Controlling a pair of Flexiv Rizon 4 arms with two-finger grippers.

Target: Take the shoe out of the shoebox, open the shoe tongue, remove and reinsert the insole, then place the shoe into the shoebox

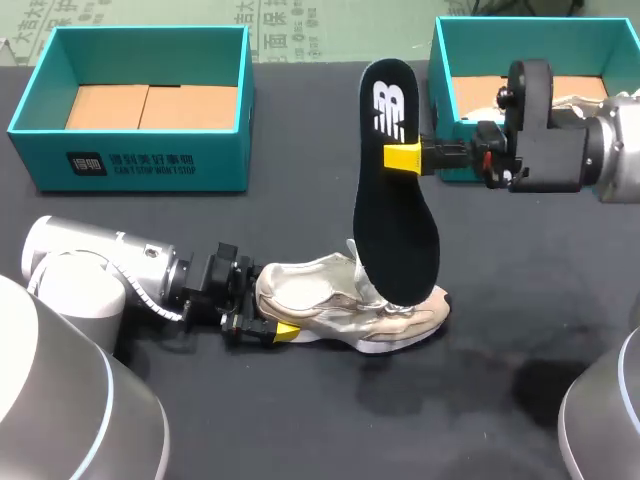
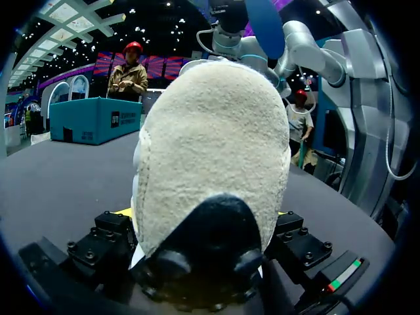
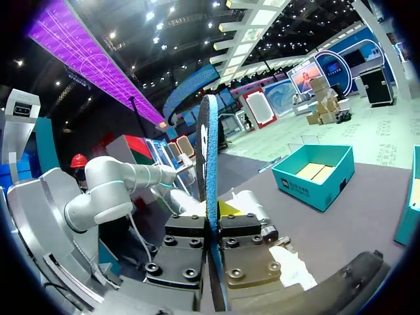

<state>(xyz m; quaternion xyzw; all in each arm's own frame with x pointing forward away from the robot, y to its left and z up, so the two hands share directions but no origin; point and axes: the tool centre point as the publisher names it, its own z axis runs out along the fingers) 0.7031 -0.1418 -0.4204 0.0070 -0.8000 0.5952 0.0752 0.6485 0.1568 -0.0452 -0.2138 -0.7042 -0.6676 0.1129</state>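
Note:
A beige shoe (image 1: 350, 305) stands on its sole on the dark table, toe to the right. My left gripper (image 1: 268, 300) is at the heel with a finger on each side, shut on the shoe; in the left wrist view the heel (image 2: 210, 151) fills the space between the wide-set fingers. The black insole (image 1: 395, 210) with a white logo hangs nearly upright, its lower end well above the shoe. My right gripper (image 1: 400, 157) is shut on the insole's upper part. Seen from the right wrist, the insole (image 3: 210, 144) stands edge-on between the closed fingers (image 3: 246, 243).
A teal shoebox (image 1: 130, 160) with a brown cardboard floor stands at the back left. A second teal box (image 1: 470, 40) stands at the back right, partly behind my right arm. The table's front is dark cloth.

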